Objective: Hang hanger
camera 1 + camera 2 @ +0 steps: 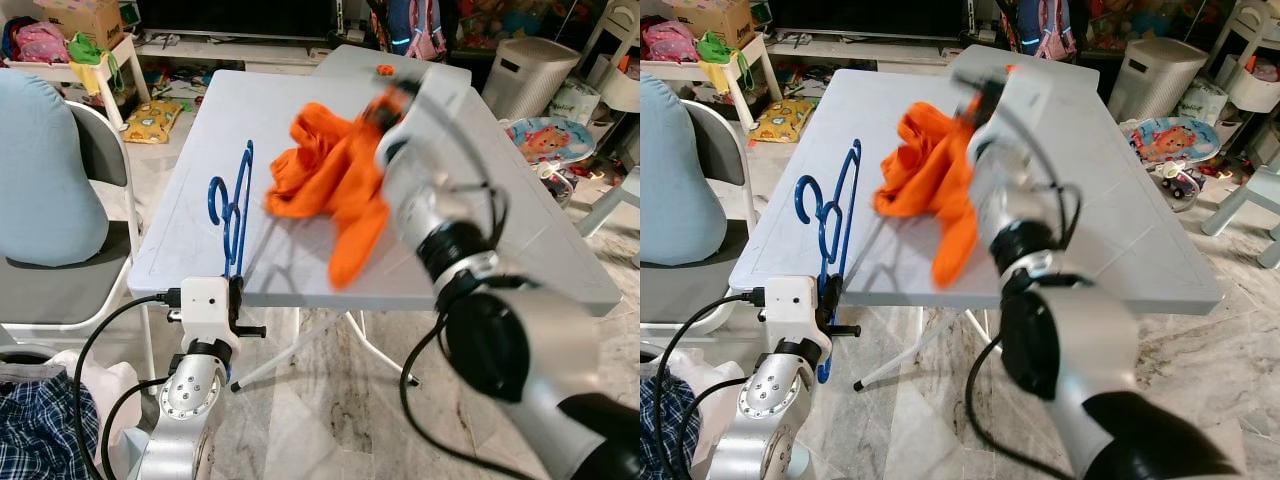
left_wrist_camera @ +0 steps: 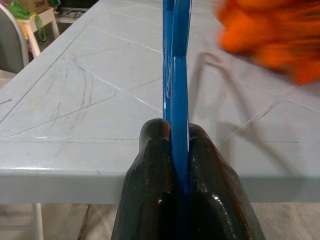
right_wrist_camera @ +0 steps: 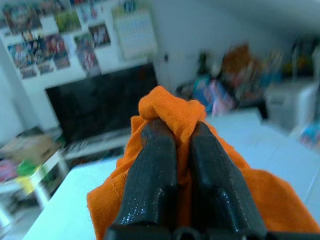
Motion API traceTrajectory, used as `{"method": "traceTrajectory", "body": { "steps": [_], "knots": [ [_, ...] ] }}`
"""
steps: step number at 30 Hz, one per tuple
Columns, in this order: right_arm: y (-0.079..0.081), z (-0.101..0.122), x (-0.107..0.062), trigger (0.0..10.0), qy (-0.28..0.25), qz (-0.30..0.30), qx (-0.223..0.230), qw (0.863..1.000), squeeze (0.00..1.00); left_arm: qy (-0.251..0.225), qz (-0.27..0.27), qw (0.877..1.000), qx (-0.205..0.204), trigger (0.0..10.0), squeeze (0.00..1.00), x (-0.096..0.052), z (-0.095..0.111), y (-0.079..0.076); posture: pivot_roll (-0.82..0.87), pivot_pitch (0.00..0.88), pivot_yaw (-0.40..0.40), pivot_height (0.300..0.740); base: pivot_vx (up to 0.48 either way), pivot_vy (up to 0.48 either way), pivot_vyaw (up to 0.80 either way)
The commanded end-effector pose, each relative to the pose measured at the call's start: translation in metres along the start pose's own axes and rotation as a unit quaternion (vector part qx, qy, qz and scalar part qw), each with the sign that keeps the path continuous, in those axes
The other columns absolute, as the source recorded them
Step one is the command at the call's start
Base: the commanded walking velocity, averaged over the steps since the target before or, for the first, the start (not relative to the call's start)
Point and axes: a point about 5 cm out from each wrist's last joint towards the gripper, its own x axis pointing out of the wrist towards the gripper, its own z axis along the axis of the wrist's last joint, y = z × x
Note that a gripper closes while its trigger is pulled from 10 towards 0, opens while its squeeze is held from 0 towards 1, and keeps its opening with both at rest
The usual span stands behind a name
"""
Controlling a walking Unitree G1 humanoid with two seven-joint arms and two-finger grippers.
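Nearest the head camera, the right arm's silver forearm reaches over the table's near edge, and its right gripper (image 3: 172, 150) is pinched shut on a fold of the orange garment (image 1: 330, 185), the cloth bunched up between and over the two black fingers (image 3: 150, 170). Most of the garment looks lifted off the grey table (image 1: 520, 250), with a loose tail drooping toward the near edge; motion blur makes it hard to say whether any part touches the surface. Held up like this, the cloth is probably being spread so an opening can be found for the hanger. At the near left corner, the left gripper (image 2: 181, 165) is clamped tight on the blue hanger (image 1: 232, 205), its fingers closed on the lower bar with no gap showing. The hanger stands upright on edge above the table's left side, its hook curling toward the left edge, just beside the garment but apart from it. That upright, steady hold seems meant to keep the hanger presented for threading. A chair with a light blue cushion (image 1: 45, 170) stands beyond the table's left edge, well clear of both arms.
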Motion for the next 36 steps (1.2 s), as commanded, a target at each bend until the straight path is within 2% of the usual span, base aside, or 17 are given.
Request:
{"method": "traceTrajectory", "body": {
  "steps": [1,2,3,4,6,7,8,12,13,14,17,20,22,28,31,33,36],
  "knots": [
    [-0.002,-0.003,-0.002,0.0,-0.006,0.006,-0.016,1.000,0.00,0.005,0.003,1.000,0.004,10.0,0.00,-0.001,-0.002,0.000,0.21,0.043,-0.107,0.740,0.000,0.000,0.00],
    [-0.002,-0.014,-0.005,0.0,0.009,0.022,-0.034,0.999,0.00,0.005,0.004,1.000,0.005,10.0,0.00,-0.001,-0.002,0.000,0.21,0.043,-0.107,0.740,0.000,0.000,0.00],
    [-0.002,-0.014,-0.005,0.0,0.009,0.022,-0.034,0.999,0.00,0.005,0.004,1.000,0.005,10.0,0.00,-0.001,-0.002,0.000,0.21,0.043,-0.107,0.740,0.000,0.000,0.00],
    [-0.001,-0.028,-0.010,0.0,0.035,0.042,-0.065,0.996,0.00,0.004,0.004,1.000,0.004,10.0,0.00,-0.001,-0.002,0.000,0.21,0.044,-0.106,0.740,0.000,0.000,0.00],
    [0.002,-0.057,-0.022,10.0,0.096,0.094,-0.107,0.985,0.00,0.004,0.002,1.000,0.004,10.0,0.00,-0.001,-0.002,-0.002,0.21,0.044,-0.106,0.740,0.000,0.000,0.00],
    [0.002,-0.091,-0.040,10.0,0.170,0.150,-0.125,0.966,1.00,0.004,0.002,1.000,0.003,10.0,0.00,0.000,-0.002,-0.003,0.20,0.045,-0.106,0.740,0.000,0.000,0.00],
    [0.002,-0.091,-0.040,10.0,0.170,0.150,-0.125,0.966,1.00,0.004,0.002,1.000,0.003,10.0,0.00,0.000,-0.002,-0.003,0.20,0.045,-0.106,0.740,0.000,0.000,0.00],
    [-0.005,-0.119,-0.058,10.0,0.231,0.191,-0.147,0.943,1.00,0.005,0.001,1.000,0.003,10.0,0.00,0.001,-0.003,-0.003,0.19,0.044,-0.103,0.740,0.000,0.000,0.00],
    [-0.010,-0.131,-0.067,10.0,0.260,0.214,-0.161,0.928,1.00,0.006,0.000,1.000,0.003,10.0,0.00,0.001,-0.003,-0.003,0.19,0.044,-0.102,0.740,0.000,0.000,0.00],
    [-0.010,-0.131,-0.067,10.0,0.260,0.214,-0.161,0.928,1.00,0.006,0.000,1.000,0.003,10.0,0.00,0.001,-0.003,-0.003,0.19,0.044,-0.102,0.740,0.000,0.000,0.00],
    [-0.018,-0.142,-0.076,10.0,0.286,0.240,-0.174,0.911,1.00,0.006,-0.002,1.000,0.004,10.0,0.00,0.002,-0.003,-0.004,0.19,0.040,-0.100,0.740,0.000,0.000,0.00],
    [-0.029,-0.145,-0.079,10.0,0.297,0.254,-0.174,0.904,1.00,0.006,-0.003,1.000,0.004,10.0,0.00,0.003,-0.003,-0.004,0.19,0.036,-0.099,0.740,0.000,0.000,0.00],
    [-0.031,-0.146,-0.080,10.0,0.301,0.261,-0.172,0.901,1.00,0.006,-0.003,1.000,0.004,10.0,0.00,0.003,-0.003,-0.004,0.19,0.036,-0.099,0.740,0.000,0.000,0.00],
    [-0.058,-0.136,-0.075,10.0,0.292,0.267,-0.174,0.902,1.00,0.005,0.002,1.000,0.006,10.0,0.00,0.002,-0.004,-0.002,0.19,0.035,-0.102,0.740,0.000,0.000,0.00],
    [-0.066,-0.132,-0.074,10.0,0.287,0.278,-0.177,0.899,1.00,0.006,0.004,1.000,0.006,10.0,0.00,0.001,-0.005,-0.001,0.19,0.035,-0.103,0.740,0.000,0.000,0.00],
    [-0.076,-0.124,-0.071,10.0,0.280,0.276,-0.168,0.904,1.00,0.007,0.006,1.000,0.007,10.0,0.00,0.001,-0.005,0.000,0.19,0.036,-0.102,0.740,0.000,0.000,0.00],
    [-0.082,-0.119,-0.068,10.0,0.277,0.275,-0.159,0.907,1.00,0.007,0.007,1.000,0.007,10.0,0.00,0.001,-0.005,0.000,0.19,0.036,-0.102,0.740,0.000,0.000,0.00]
  ]
}}
